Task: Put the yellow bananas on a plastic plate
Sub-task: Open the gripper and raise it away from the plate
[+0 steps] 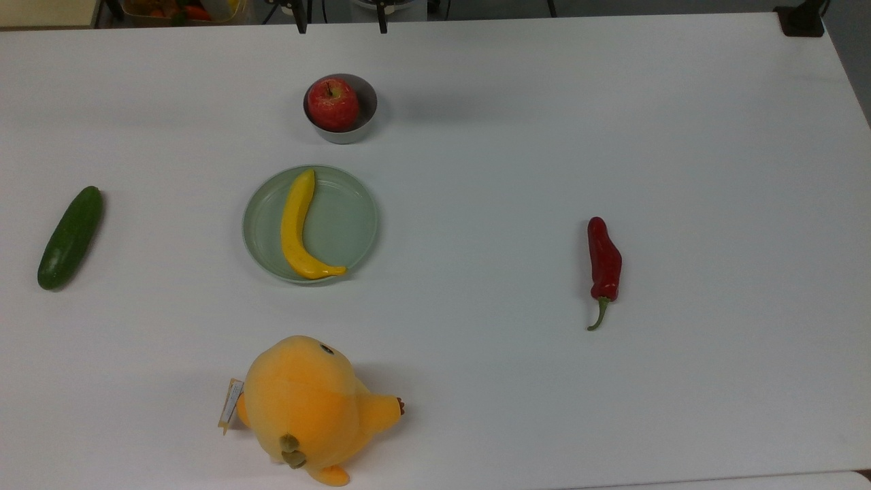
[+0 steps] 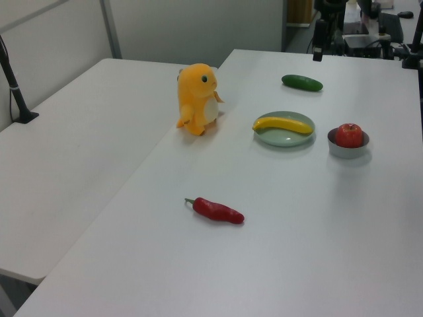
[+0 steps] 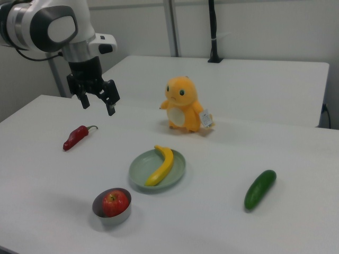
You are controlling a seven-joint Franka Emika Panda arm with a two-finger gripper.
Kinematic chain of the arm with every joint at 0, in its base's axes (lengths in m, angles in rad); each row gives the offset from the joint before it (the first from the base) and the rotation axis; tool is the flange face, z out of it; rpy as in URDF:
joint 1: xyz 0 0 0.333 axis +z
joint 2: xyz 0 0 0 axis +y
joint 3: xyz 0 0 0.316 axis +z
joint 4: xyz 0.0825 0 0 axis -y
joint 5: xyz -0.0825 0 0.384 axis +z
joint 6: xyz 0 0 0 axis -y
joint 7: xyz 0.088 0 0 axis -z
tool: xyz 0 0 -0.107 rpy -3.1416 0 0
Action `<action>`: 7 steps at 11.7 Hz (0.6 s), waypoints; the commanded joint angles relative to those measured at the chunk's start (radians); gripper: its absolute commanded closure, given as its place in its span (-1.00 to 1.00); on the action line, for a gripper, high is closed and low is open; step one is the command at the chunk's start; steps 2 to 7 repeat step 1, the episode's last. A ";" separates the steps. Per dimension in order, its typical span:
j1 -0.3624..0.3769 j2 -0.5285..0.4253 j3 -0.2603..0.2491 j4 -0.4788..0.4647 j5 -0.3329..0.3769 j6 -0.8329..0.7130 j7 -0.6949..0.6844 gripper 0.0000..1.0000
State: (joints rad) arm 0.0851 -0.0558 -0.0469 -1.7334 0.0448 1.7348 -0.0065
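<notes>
The yellow banana (image 1: 296, 228) lies lengthwise across the pale green plastic plate (image 1: 348, 224), its stem tip at the rim on the top view's lower side. The right view has the same banana (image 3: 161, 165) resting on the plate (image 3: 177, 165). It also appears in the left view as the banana (image 2: 283, 123) on the plate (image 2: 266, 138). My gripper (image 3: 98, 106) hangs open and empty, high over the table and well away from the plate. In the top view its two fingertips (image 1: 300, 24) poke in at the top edge, beyond the bowl.
A red apple (image 1: 333, 103) sits in a small metal bowl (image 1: 366, 114) just beyond the plate. A dark green cucumber (image 1: 70, 237) lies at the top view's left, a red chili (image 1: 603, 262) at its right, and an orange plush toy (image 1: 306, 405) stands near its lower edge.
</notes>
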 commanded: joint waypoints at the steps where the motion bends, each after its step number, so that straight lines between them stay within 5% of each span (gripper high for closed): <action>1: 0.009 0.010 -0.001 -0.008 -0.010 0.019 -0.018 -1.00; 7: 0.009 0.010 -0.001 -0.008 -0.010 0.019 -0.018 -1.00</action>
